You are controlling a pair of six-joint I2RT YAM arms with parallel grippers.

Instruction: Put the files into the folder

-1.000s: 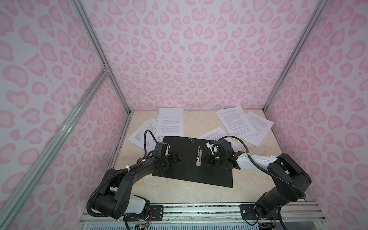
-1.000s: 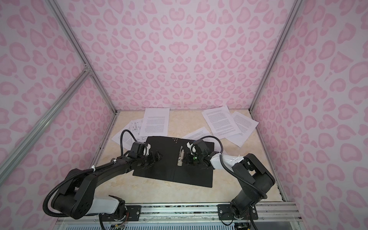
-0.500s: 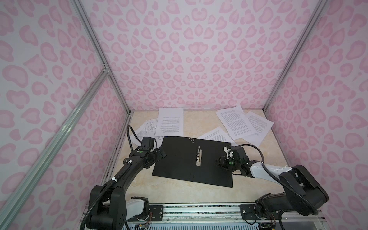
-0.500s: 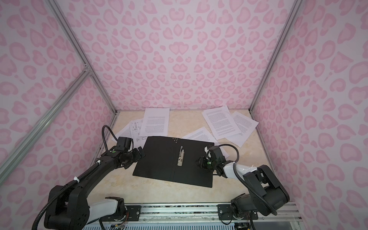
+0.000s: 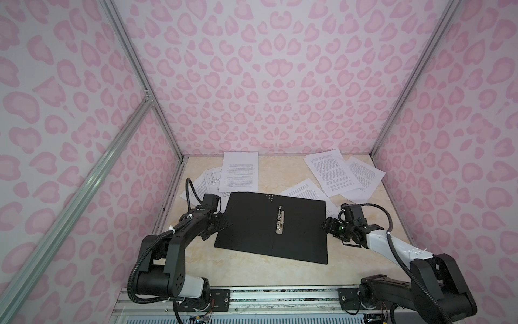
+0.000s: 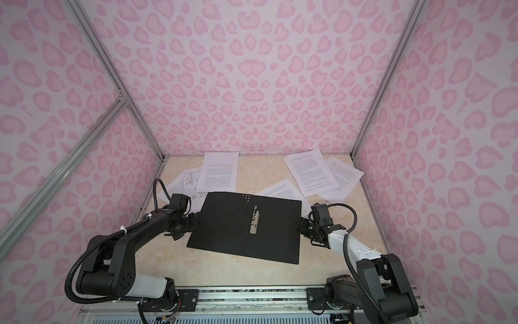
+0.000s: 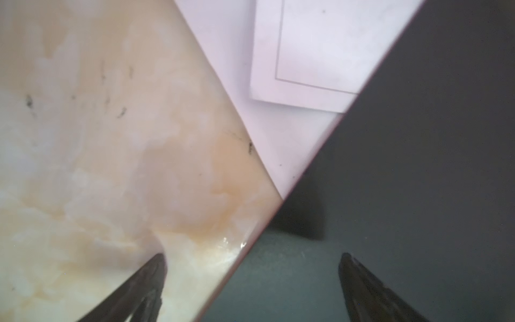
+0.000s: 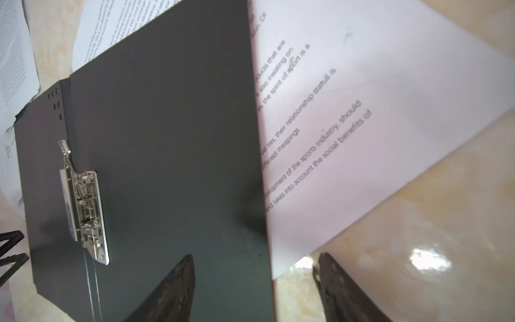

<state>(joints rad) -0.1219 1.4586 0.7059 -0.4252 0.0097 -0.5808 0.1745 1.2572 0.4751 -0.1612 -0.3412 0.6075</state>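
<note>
- folder (image 5: 269, 227): inside plain matte black; few small white dots nr top of spine; thin red line along edge (wrist views only).
- clip (image 5: 279, 223): shiny silver.
- files (image 5: 330, 172): white, dense black text; one sheet w/ black line drawing (image 5: 213, 179).
- table (image 5: 252, 269): cream-beige, marbled w/ paler blotches.
- walls (image 5: 280, 84): pale lilac-white, pink leopard-type spots (some heart-shaped).
- frame (image 5: 134, 70): silver-grey.
- left arm (image 5: 173, 246): black, white base link.
- right arm (image 5: 392, 249): black, white forearm.
</note>
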